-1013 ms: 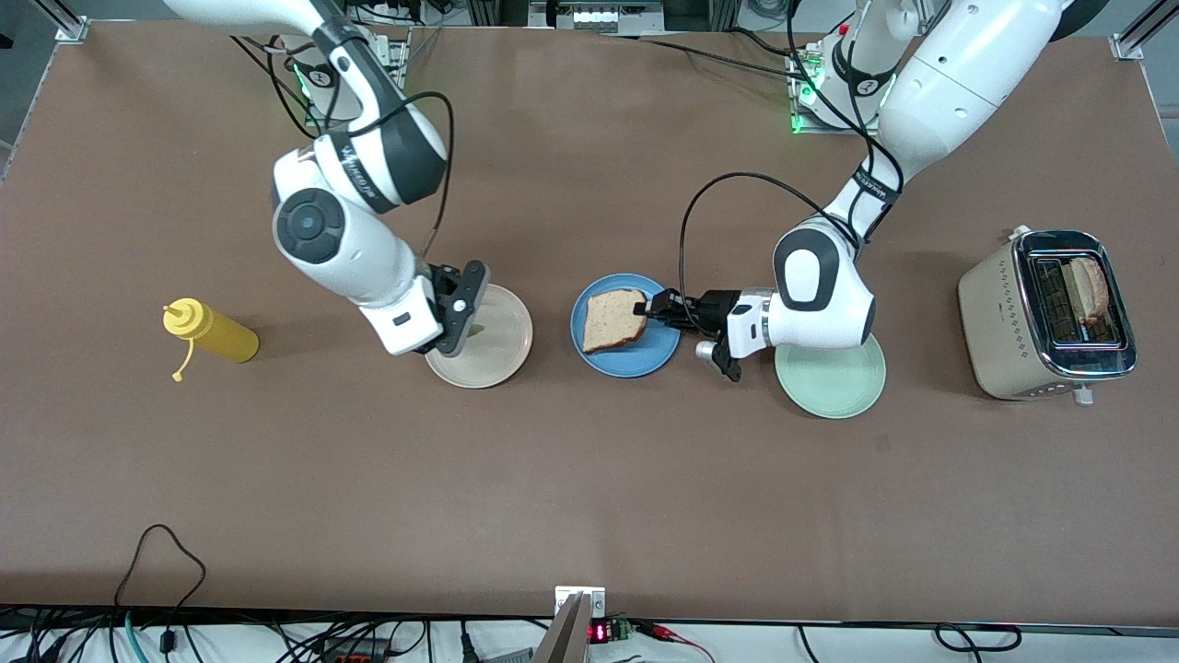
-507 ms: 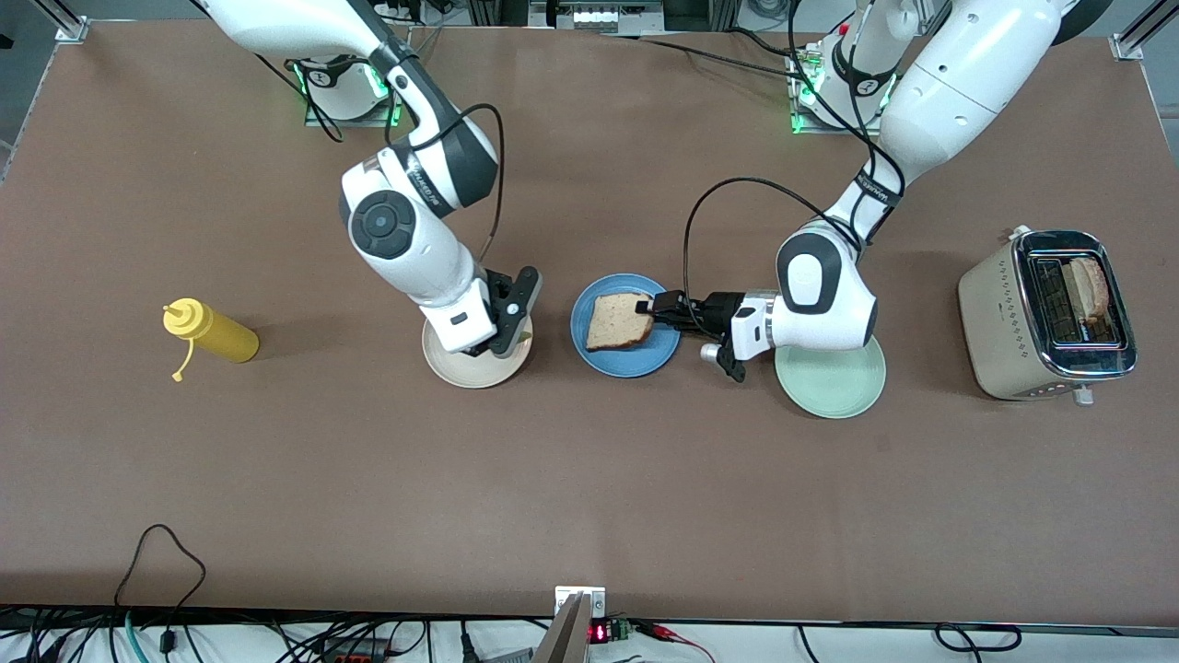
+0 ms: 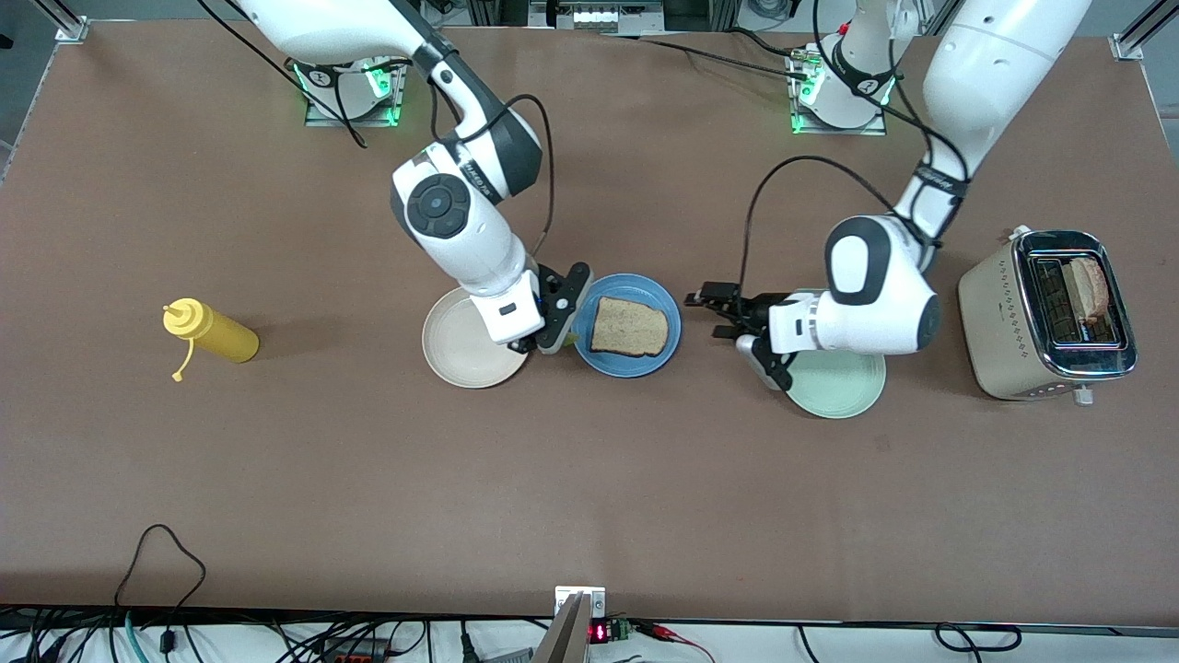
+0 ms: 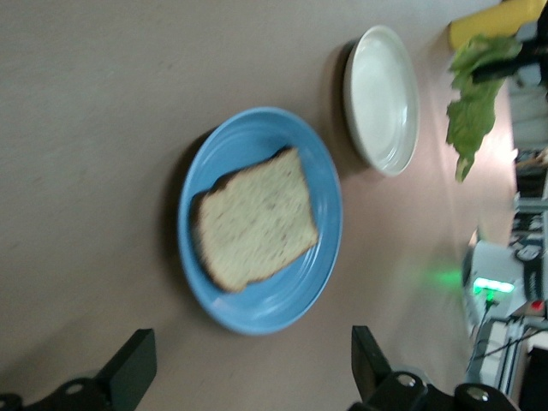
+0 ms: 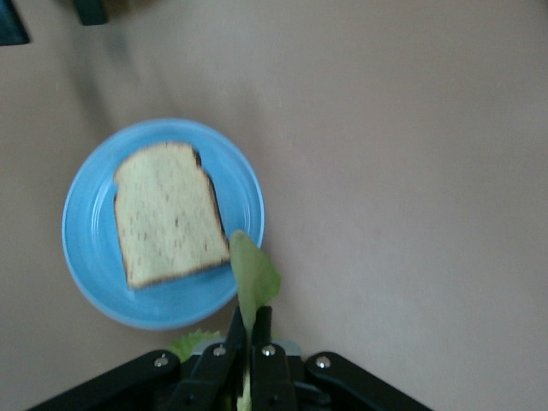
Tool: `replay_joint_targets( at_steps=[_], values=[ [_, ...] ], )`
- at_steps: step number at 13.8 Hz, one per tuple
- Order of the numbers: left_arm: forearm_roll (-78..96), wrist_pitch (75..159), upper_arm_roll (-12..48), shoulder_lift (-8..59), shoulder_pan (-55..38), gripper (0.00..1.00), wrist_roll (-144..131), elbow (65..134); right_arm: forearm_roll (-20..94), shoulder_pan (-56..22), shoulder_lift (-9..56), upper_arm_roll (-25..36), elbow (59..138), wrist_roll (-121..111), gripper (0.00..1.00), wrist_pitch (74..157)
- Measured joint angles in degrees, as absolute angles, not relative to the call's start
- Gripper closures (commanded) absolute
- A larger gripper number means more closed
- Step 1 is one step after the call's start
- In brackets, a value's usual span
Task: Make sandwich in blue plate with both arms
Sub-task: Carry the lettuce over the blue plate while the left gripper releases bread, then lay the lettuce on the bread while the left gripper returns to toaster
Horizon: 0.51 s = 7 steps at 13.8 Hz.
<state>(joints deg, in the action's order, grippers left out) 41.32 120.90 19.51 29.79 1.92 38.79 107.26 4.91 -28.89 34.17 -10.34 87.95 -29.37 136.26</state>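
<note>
Clamped in the closed right gripper (image 5: pixel 250 338) is a green lettuce leaf (image 5: pixel 253 278), carried above the gap between the cream plate (image 3: pixel 461 354) and the blue plate (image 3: pixel 665 354), at about nine o'clock of the blue plate's rim in the front view. One bread slice (image 3: pixel 628 326) lies flat at the middle of the blue plate. The left gripper (image 3: pixel 711 309) is seen with its fingers spread and empty, hanging over bare table at about three o'clock of the blue plate, between it and the mint plate (image 3: pixel 852 391). A second slice (image 3: pixel 1089 287) stands in the toaster (image 3: pixel 999 318) at the left arm's end of the table, and a yellow bottle (image 3: pixel 214 335) stands toward the right arm's end.

The step in hand is judged to be laying the leaf on the bread. It would be done well if the leaf were brought over the slice's centre, lowered until it touches the crumb, and only then released, so that it is not dropped on the rim. The left arm is best kept apart from the plate meanwhile.
</note>
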Motion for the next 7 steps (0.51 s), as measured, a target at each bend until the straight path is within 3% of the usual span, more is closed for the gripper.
replay_joint_targets(
  at_steps=[4,7],
  values=[
    [23.4,112.6,19.0,24.8,2.2,0.00,28.2,105.3,6.0,-33.0,38.8,-10.4,84.6,-23.4,1.00,143.8],
    [11.7,103.7,19.0,22.7,2.2,0.00,21.5,100.0,6.0,-35.1,43.2,-10.4,81.5,-20.7,1.00,148.0]
  ],
)
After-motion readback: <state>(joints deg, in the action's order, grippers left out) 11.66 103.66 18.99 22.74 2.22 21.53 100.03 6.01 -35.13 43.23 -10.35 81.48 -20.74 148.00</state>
